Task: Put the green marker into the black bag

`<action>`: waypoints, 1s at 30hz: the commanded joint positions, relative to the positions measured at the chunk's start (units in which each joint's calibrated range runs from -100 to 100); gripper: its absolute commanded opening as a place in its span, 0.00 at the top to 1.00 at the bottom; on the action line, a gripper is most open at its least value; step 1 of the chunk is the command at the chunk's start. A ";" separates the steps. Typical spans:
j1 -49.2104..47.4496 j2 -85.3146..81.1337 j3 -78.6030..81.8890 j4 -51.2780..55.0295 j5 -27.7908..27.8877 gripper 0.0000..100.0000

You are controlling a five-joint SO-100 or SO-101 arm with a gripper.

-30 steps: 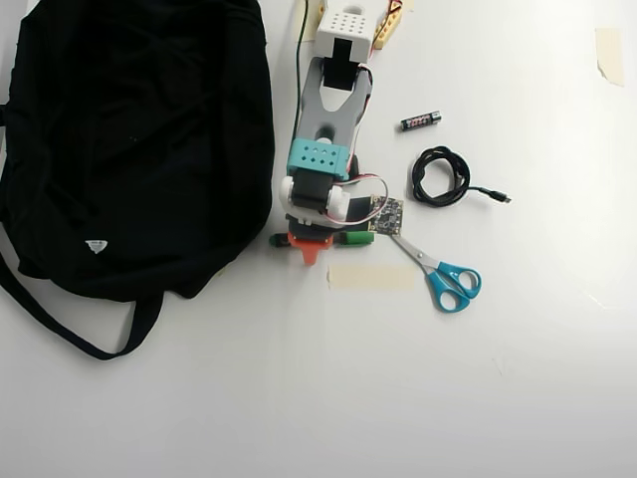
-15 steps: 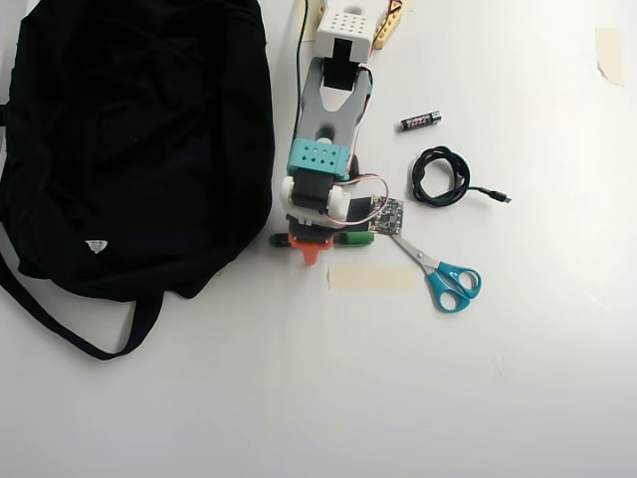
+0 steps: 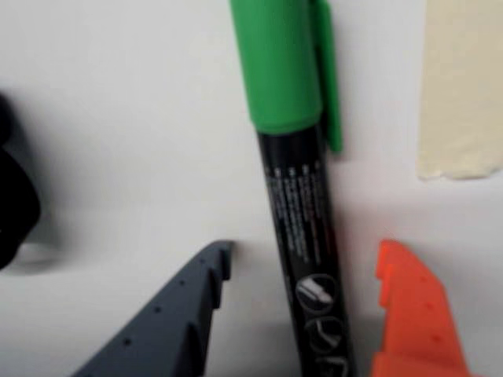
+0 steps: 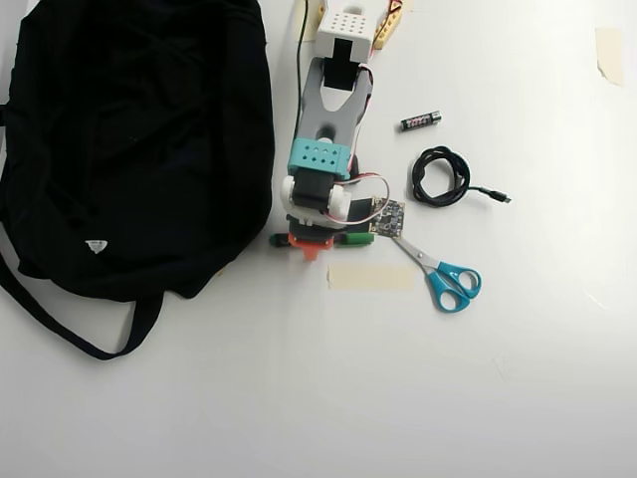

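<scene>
I see the green marker (image 3: 295,196) lying flat on the white desk (image 4: 299,398), green cap up in the wrist view, dark printed barrel running down between the two fingers of my gripper (image 3: 302,314). The grey finger (image 3: 169,326) stands clear on the left of the barrel with bare desk between; the orange finger (image 3: 413,318) sits just beside it on the right. So the gripper is spread apart around the marker, not clamped. A strip of tape (image 3: 464,86) lies at the upper right there.

From overhead, the gripper (image 4: 311,245) is down over the marker (image 4: 353,239), whose green ends stick out either side. The black bag (image 4: 129,139) lies to the left, close by. Scissors (image 4: 443,274), a coiled cable (image 4: 441,176) and a battery (image 4: 420,120) lie to the right.
</scene>
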 commanded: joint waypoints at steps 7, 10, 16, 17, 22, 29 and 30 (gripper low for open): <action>-0.46 1.59 0.93 0.68 -0.87 0.77; -0.46 1.59 0.93 0.68 -0.92 0.82; -0.53 1.51 0.57 0.68 -0.92 0.84; -0.53 1.51 0.48 0.68 -0.92 0.84; -0.61 1.51 0.48 0.68 -0.97 0.85; -0.61 1.43 0.48 0.68 -0.97 0.85; -0.61 1.43 0.48 0.68 -0.97 0.85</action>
